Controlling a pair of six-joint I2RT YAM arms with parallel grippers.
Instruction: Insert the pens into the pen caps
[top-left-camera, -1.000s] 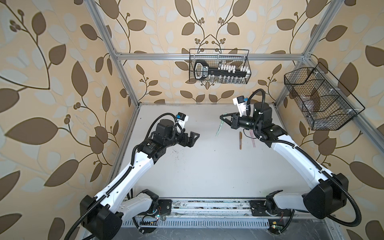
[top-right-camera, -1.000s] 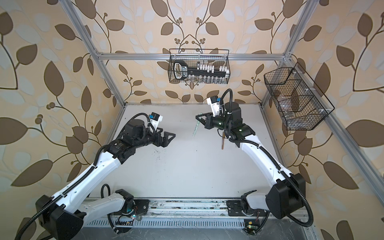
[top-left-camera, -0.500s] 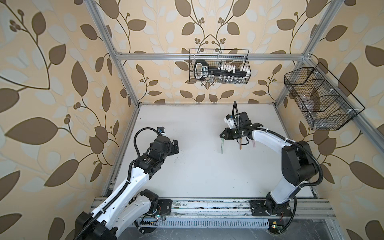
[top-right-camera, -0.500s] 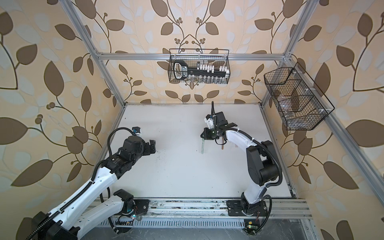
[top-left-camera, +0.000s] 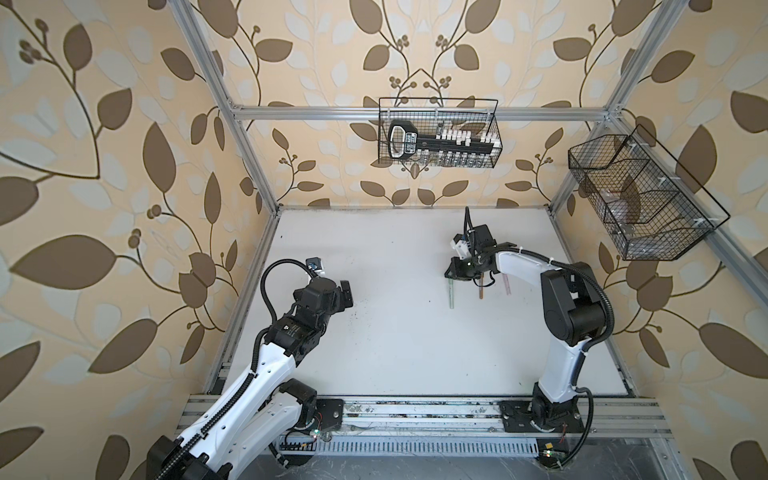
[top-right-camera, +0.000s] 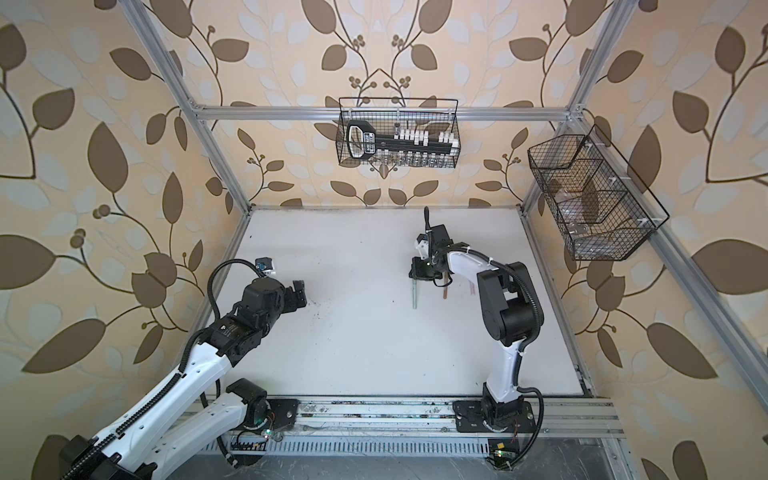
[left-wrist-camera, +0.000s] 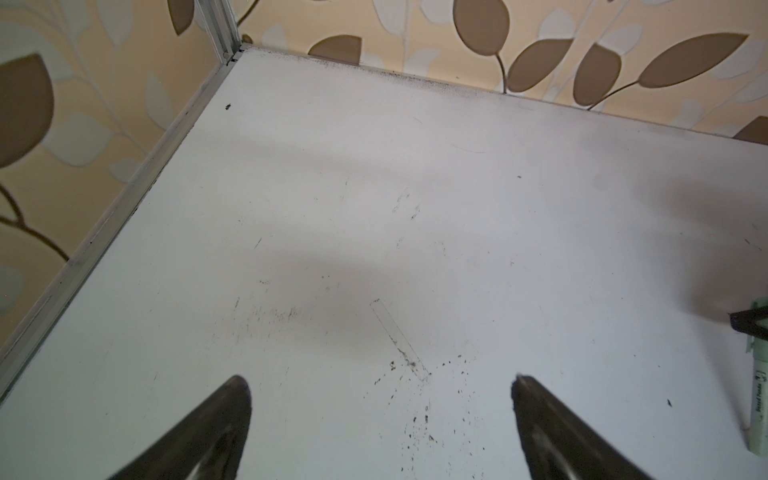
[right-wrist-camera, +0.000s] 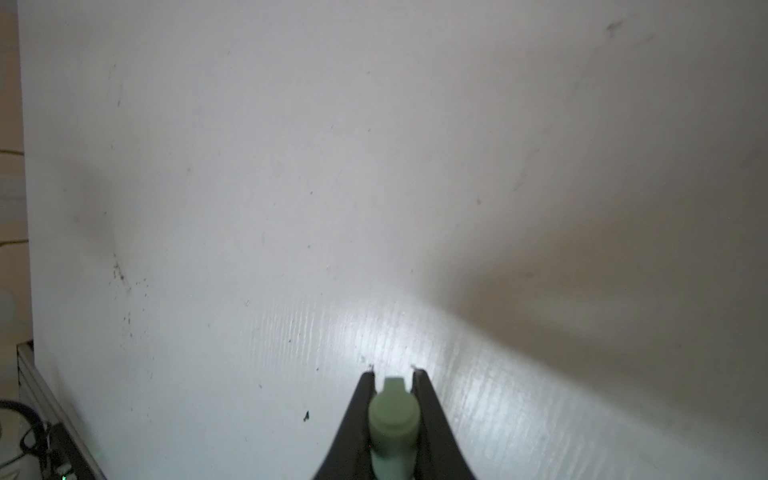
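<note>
right gripper (right-wrist-camera: 393, 373): narrow, closed against green pen (right-wrist-camera: 392, 419) held tilted by its upper end | brown pen (top-left-camera: 480, 291), pink pen (top-left-camera: 506, 284): just beside, far ends hidden under right arm (top-left-camera: 519, 266) | left gripper (left-wrist-camera: 380, 381): wide open, empty, well apart | wire basket (top-left-camera: 438, 133): back wall
</note>
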